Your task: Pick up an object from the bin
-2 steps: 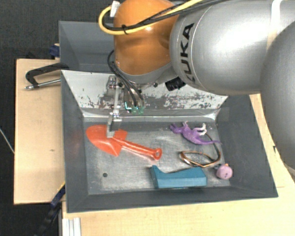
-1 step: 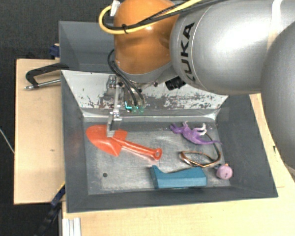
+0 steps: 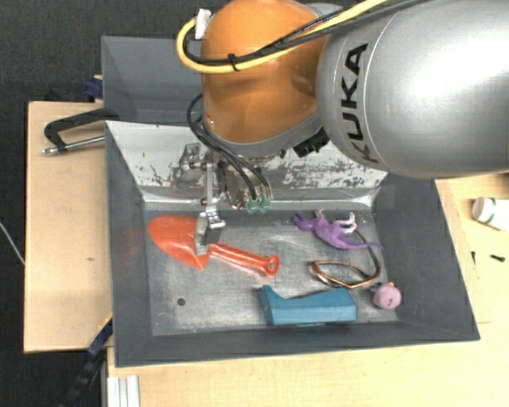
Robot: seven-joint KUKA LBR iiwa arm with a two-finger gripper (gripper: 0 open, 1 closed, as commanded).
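Observation:
My gripper [image 3: 208,231] hangs below the orange cover at the bin's back left, its fingertip down at an orange-red plastic toy shovel. The shovel lies flat on the floor, its blade to the left and its handle running right to a ring end. The fingertip stands where the blade meets the handle. I cannot make out a second finger clearly. A purple toy lizard [image 3: 331,231] lies to the right of the gripper.
A blue block [image 3: 310,306] lies near the front wall, a brown wire loop [image 3: 346,271] just behind it, and a small pink-purple ball [image 3: 387,295] at the right. The arm and its orange cover hide much of the bin's back.

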